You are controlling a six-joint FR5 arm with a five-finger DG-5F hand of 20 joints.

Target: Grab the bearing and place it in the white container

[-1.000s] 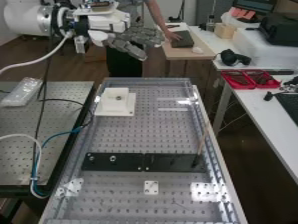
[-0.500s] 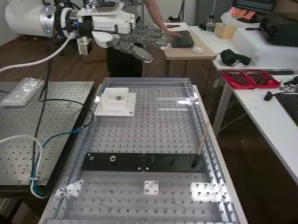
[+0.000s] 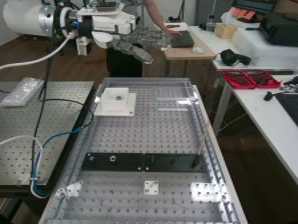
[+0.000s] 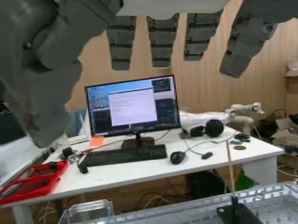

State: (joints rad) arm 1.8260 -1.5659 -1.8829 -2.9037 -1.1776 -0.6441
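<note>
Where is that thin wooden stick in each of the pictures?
High view: the stick is right of centre, at the right end of the black plate.
Wrist view: the stick rises in front of the white desk.
Shared landmark: the black plate at its foot.

There are one white container (image 3: 116, 104), two black plates (image 3: 126, 162), one monitor (image 4: 133, 106) and one keyboard (image 4: 125, 156).

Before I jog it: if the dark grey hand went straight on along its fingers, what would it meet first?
Nothing close that I can see; the hand's way looks free. Farther on, probably the black-framed monitor on the white desk, though depth is unclear.
</note>
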